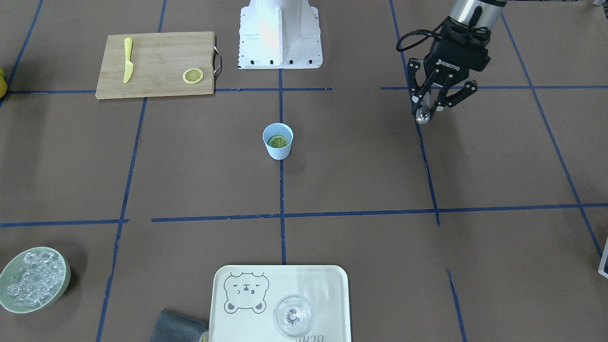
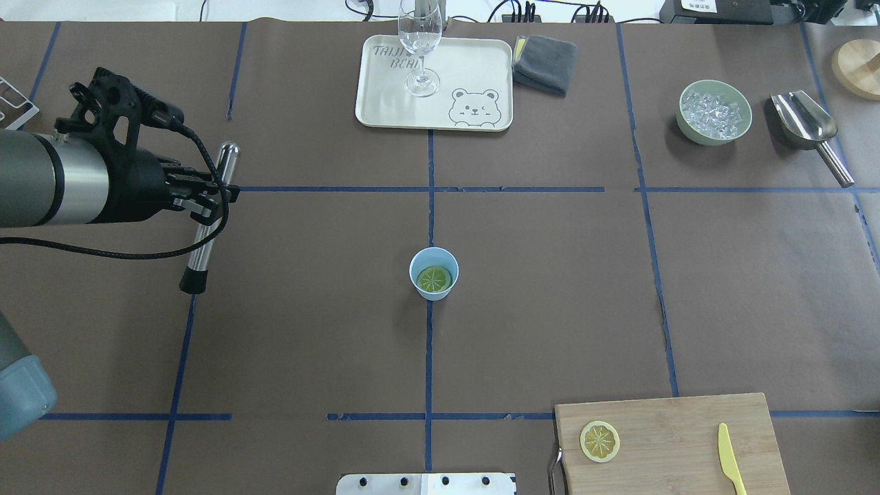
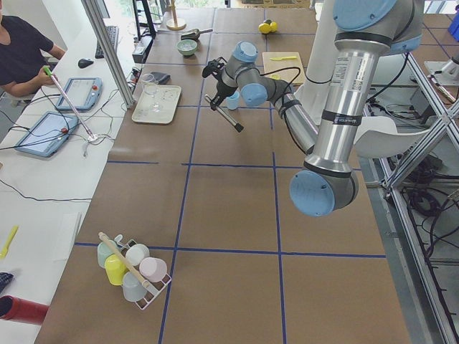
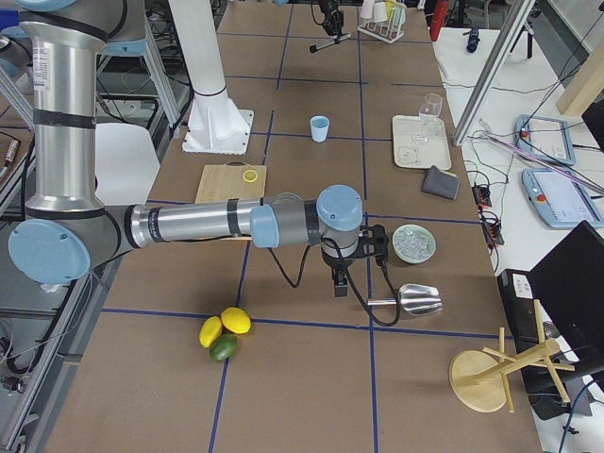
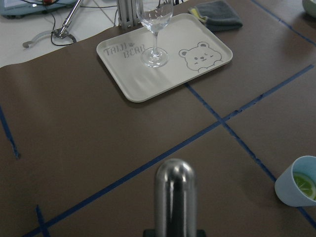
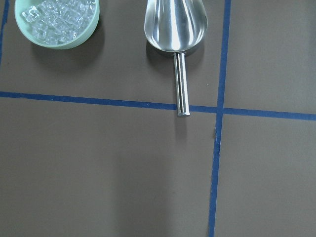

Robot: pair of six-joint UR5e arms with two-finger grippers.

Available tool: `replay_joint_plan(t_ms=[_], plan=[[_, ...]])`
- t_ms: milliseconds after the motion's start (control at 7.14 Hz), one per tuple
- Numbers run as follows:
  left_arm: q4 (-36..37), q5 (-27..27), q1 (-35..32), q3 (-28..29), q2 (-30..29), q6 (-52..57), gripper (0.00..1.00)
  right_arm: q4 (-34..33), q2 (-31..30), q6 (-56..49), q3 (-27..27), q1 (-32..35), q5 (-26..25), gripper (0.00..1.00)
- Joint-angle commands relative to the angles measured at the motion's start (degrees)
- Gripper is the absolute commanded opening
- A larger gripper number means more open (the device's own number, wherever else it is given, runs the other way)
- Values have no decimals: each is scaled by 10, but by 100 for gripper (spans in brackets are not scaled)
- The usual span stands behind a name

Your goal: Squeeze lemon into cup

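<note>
Lemon slice (image 2: 434, 278) lies flat inside the light-blue cup (image 1: 278, 152), its pale segmented face up and looking greenish against the plastic. The cup stands upright in the middle of the desk (image 2: 309, 330), on the blue tape line that runs from the near edge to the far edge.

My left gripper (image 1: 430, 103) is clenched around a steel rod with a black end (image 2: 199, 254). It hangs over the desk toward the left edge, well apart from the cup. The rod is slanted, with its rounded steel end pointing toward the far edge and its black end toward the near edge.

My right gripper (image 4: 340, 283) is out near the right edge, and I cannot tell whether it is released or clenched. It is above bare brown paper beside a metal scoop (image 6: 175, 24) and a pale green bowl of ice (image 6: 61, 45), both lying toward the far right corner.

A second lemon slice (image 2: 599, 441) sits on a wooden cutting board (image 2: 674, 426) at the near edge, to the right of my base, with a yellow knife (image 2: 730, 467) on the same board. At the middle of the far edge a cream tray with a bear drawing (image 2: 385, 103) carries an upright wine glass (image 2: 421, 41), and a folded grey cloth (image 2: 546, 62) lies just beside the tray.
</note>
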Motion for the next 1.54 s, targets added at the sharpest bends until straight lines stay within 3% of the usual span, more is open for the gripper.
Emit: replay_joint_plan(t_ms=[0, 280, 700, 1400], plan=[[54, -83, -73, 95, 7, 8, 0, 0, 0, -1, 2, 0, -1, 100], [173, -80, -68, 133, -3, 11, 0, 0, 0, -1, 2, 0, -1, 100], [176, -77, -66, 215, -4, 15, 0, 0, 1, -2, 3, 0, -9, 100], [173, -56, -23, 274, -16, 1, 0, 0, -6, -1, 21, 0, -9, 100]])
